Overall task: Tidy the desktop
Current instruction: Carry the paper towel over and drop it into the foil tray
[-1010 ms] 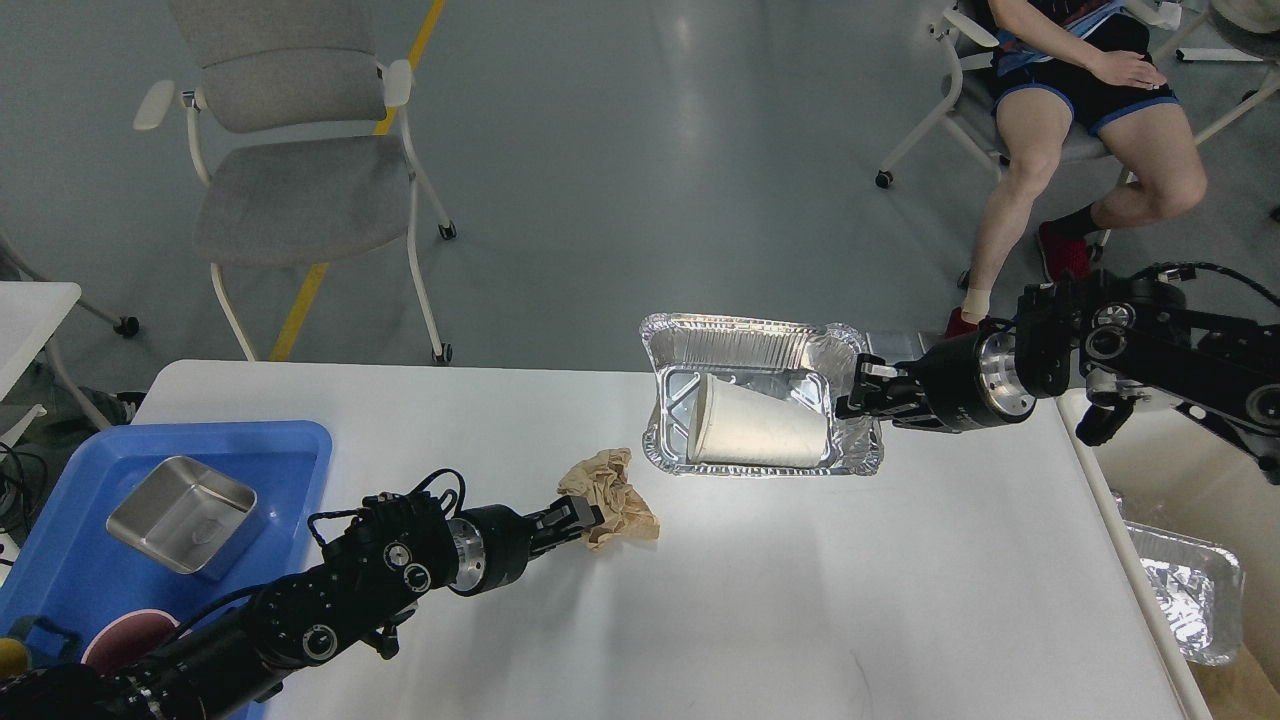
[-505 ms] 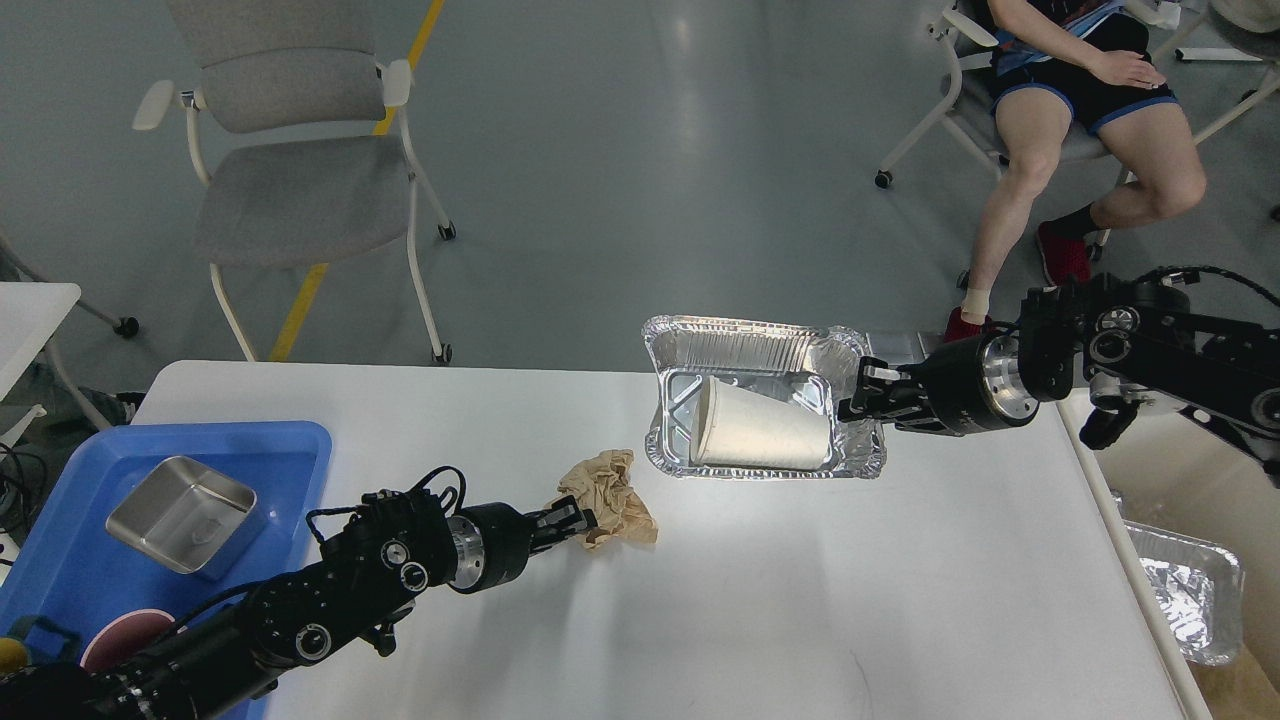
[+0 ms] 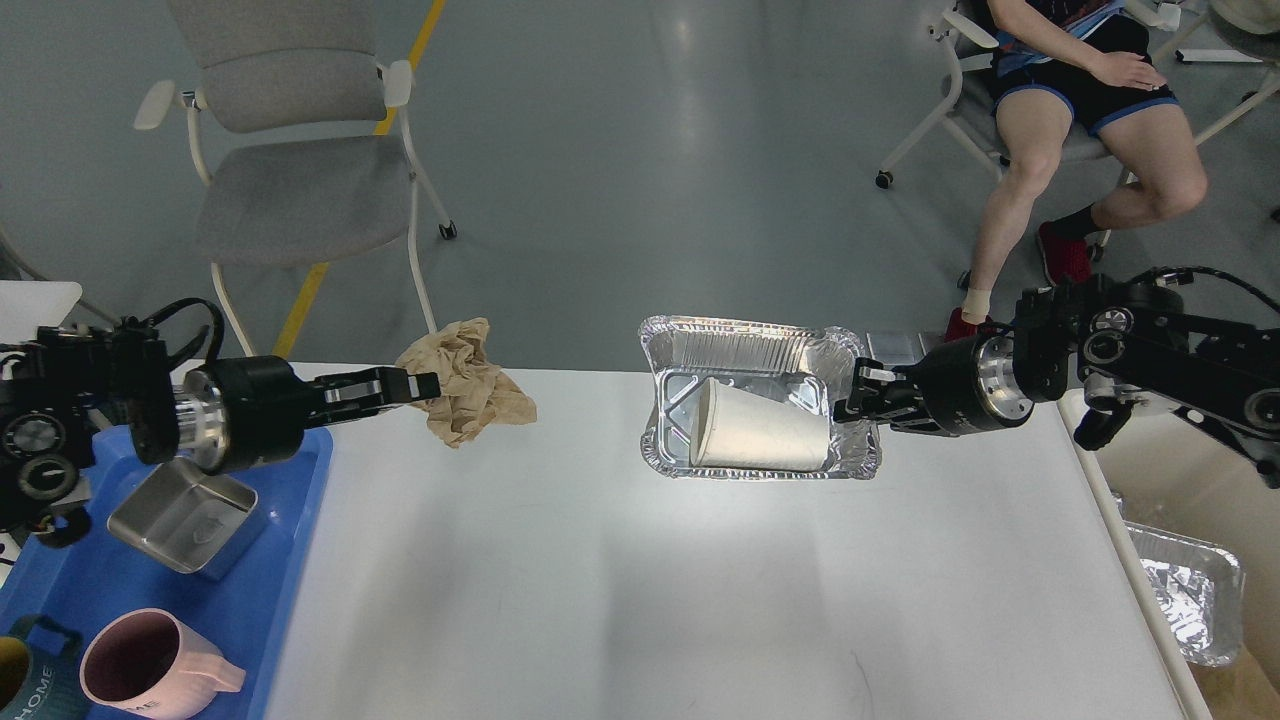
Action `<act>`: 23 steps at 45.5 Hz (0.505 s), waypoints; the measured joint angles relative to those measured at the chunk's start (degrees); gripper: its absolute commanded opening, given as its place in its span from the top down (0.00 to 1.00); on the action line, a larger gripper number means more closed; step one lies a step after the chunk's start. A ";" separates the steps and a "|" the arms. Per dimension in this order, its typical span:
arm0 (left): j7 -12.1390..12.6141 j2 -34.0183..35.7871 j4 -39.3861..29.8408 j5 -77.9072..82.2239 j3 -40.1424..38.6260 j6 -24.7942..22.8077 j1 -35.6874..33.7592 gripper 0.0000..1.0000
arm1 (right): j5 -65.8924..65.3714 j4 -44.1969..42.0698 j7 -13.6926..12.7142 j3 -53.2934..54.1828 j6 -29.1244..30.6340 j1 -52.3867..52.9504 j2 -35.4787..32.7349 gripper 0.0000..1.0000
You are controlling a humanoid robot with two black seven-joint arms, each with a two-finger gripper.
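1. Holding: left gripper (image 3: pixel 425 386), fingers pinched on crumpled brown paper (image 3: pixel 465 392), raised over the table's (image 3: pixel 640 600) far-left edge. Risk: a thin pinch could let the wad slip and fall.
2. Right gripper (image 3: pixel 850 405): fingers clamped on foil tray (image 3: pixel 745 345) rim, far-right edge.
3. Paper cup (image 3: pixel 758 434), lying loose inside; tilt could roll it out, and foil may buckle.

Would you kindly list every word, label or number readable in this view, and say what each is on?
"HOME": white letters on the dark mug at the bottom-left corner, in the blue tray; cut off by the picture's edge.
The pink mug and paper cup show no print.
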 measured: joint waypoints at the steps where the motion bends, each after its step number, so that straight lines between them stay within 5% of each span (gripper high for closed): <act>1: -0.11 1.89 -0.92 -0.90 -0.47 -0.59 -0.37 1.00 | 0.00 0.00 0.00 -0.01 0.00 0.00 0.00 1.00; 11: -0.52 15.55 -3.34 -11.77 -12.08 -11.72 -3.88 1.00 | 0.00 -0.02 0.00 -0.09 -0.02 0.02 -0.60 1.00; 23: -0.20 22.69 -3.05 -19.47 -26.08 -21.66 -4.76 1.00 | 0.00 0.04 0.00 -0.09 0.03 0.07 -0.55 1.00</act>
